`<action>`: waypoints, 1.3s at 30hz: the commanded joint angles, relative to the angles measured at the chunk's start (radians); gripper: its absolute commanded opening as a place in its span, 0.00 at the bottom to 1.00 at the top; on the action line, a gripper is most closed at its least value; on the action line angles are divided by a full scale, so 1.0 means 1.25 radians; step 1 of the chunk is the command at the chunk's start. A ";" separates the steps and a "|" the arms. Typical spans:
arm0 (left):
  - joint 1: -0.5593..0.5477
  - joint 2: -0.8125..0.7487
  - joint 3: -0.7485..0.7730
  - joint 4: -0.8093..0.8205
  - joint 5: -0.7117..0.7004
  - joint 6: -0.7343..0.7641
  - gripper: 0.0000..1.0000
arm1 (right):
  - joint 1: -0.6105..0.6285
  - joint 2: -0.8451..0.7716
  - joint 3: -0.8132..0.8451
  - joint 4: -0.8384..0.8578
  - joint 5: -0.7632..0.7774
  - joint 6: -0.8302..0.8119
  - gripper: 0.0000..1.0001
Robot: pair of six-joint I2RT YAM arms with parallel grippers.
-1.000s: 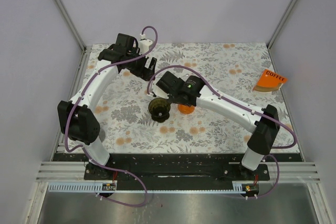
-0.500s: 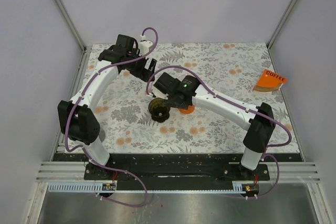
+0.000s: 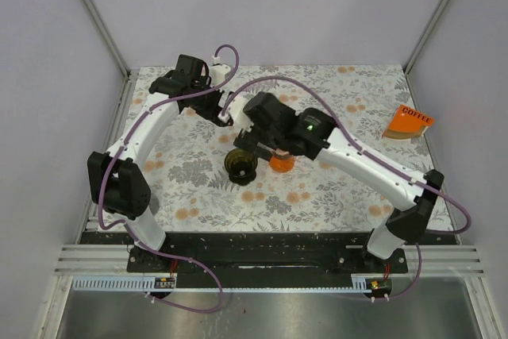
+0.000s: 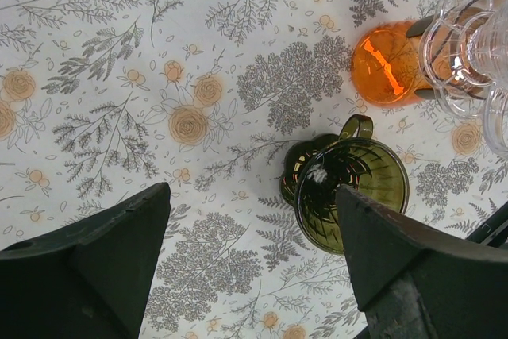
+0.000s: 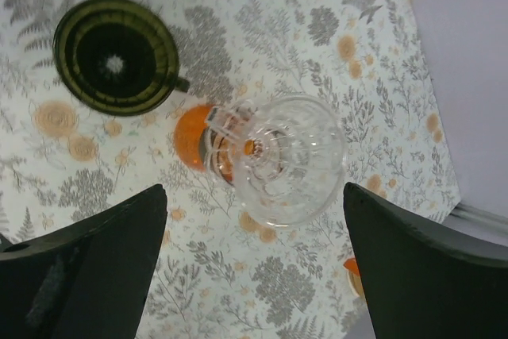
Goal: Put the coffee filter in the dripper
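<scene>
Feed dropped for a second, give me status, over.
Left gripper and right gripper open, holding nothing. Green dripper empty, no filter in it. Clear dripper up against orange dripper, partly covering it.

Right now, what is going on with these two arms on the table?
Both arms hover over the flowered table with open, empty grippers. The right gripper hangs above a clear glass dripper, which partly covers a small orange piece. The left gripper looks down on the green dripper nearby. No filter shows in either dripper, so the task is not yet done. An orange holder marked COFFEE stands at the far right edge.
</scene>
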 commanded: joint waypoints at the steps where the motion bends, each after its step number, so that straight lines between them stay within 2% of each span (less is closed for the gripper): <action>1: 0.008 -0.044 -0.011 0.025 0.008 0.013 0.88 | -0.140 -0.096 0.039 0.134 -0.046 0.184 1.00; 4: 0.012 -0.050 -0.016 0.026 0.009 0.012 0.88 | -0.324 -0.161 -0.029 0.226 -0.118 0.324 0.99; 8: 0.012 -0.062 -0.033 0.025 0.012 0.012 0.88 | -0.504 -0.238 -0.146 0.309 -0.109 0.472 0.96; 11: 0.015 -0.066 -0.042 0.026 0.015 0.013 0.88 | -0.667 -0.278 -0.257 0.371 -0.211 0.564 0.94; 16: 0.028 -0.069 -0.064 0.034 0.021 0.013 0.88 | -0.914 -0.277 -0.404 0.465 -0.331 0.712 0.91; 21: 0.049 -0.075 -0.091 0.052 0.032 0.013 0.88 | -1.106 -0.238 -0.552 0.602 -0.460 0.873 0.89; 26: 0.061 -0.094 -0.098 0.060 0.031 0.016 0.88 | -1.181 -0.165 -0.610 0.674 -0.454 0.905 0.91; 30: 0.062 -0.111 -0.117 0.075 0.026 0.018 0.88 | -1.231 -0.098 -0.627 0.741 -0.496 0.951 0.89; 39: 0.064 -0.101 -0.109 0.075 0.031 0.017 0.88 | -1.261 0.053 -0.602 0.814 -0.539 1.025 0.88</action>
